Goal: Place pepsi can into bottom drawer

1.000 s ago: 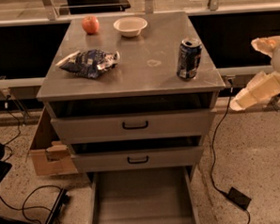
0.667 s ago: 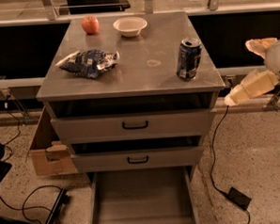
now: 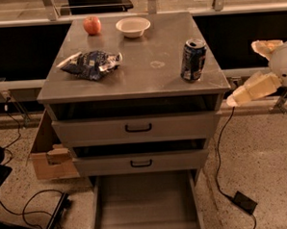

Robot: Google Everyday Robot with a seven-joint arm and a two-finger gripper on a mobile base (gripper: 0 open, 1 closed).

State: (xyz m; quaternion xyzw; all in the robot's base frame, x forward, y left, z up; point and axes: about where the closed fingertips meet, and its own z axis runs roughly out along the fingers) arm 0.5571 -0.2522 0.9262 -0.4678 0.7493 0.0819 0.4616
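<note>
The pepsi can (image 3: 193,60) stands upright near the right front corner of the grey cabinet top (image 3: 146,73). The bottom drawer (image 3: 146,208) is pulled out at floor level, a wide grey tray with nothing in it. My gripper (image 3: 241,73) hangs in the air just right of the cabinet, at about the height of its top. It is open and empty, with one pale finger (image 3: 252,89) low near the cabinet's corner and the other finger (image 3: 264,46) higher up. It is a short way right of the can and does not touch it.
A crinkled blue chip bag (image 3: 91,64), a red apple (image 3: 92,25) and a white bowl (image 3: 132,26) lie on the cabinet top. Two upper drawers (image 3: 137,128) with black handles are nearly shut. A cardboard box (image 3: 48,157) sits at the left; cables (image 3: 223,155) run over the floor.
My gripper has moved a little to the left, closer to the cabinet's right edge. The can and the drawers have not moved.
</note>
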